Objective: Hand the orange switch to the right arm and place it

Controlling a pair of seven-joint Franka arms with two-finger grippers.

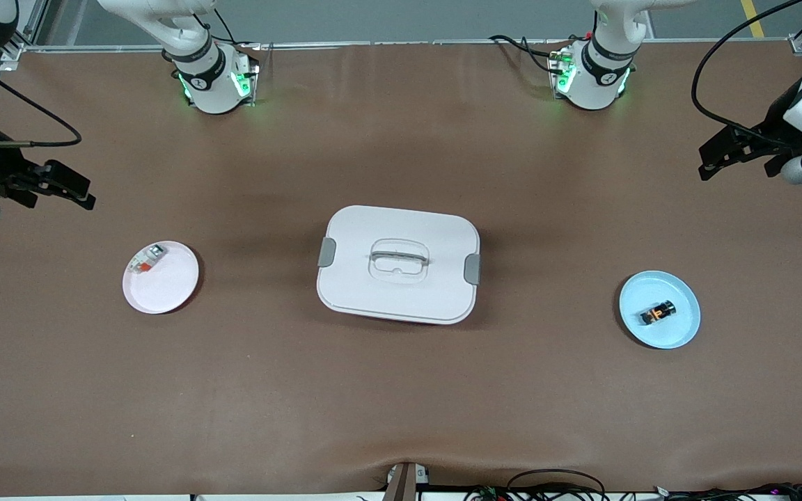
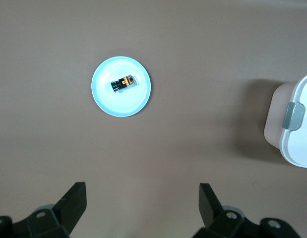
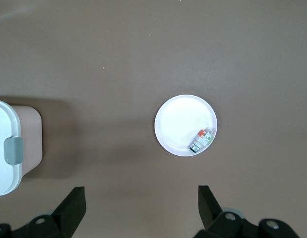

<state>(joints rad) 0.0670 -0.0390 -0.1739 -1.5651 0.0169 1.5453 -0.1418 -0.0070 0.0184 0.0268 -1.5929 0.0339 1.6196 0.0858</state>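
Front view: orange switch [image 1: 658, 312] lying on its side on the blue plate [image 1: 681, 335] toward the left arm's end of the table, untouched, well apart from both grippers. Left gripper [image 1: 709, 158] hovering over bare table at that same end, fingers spread and empty; left wrist view confirms wide-set fingers [image 2: 74, 201] with the switch [image 2: 124, 83] centred on the plate [image 2: 104, 99]. Right gripper [image 1: 81, 191] waiting over the table's other end, likewise spread and empty, above the pink plate [image 1: 171, 292] carrying a grey-white part with red-orange tab [image 1: 145, 259]. Lidded white box [image 1: 398, 264] between the two plates. Likely hazards: small, rounded switch rolling or skidding across the smooth plate under an off-centre pinch; plate sliding with finger contact; too little exposed body for a second grasp at handover, risking a drop; grey-white part mistaken for the target.
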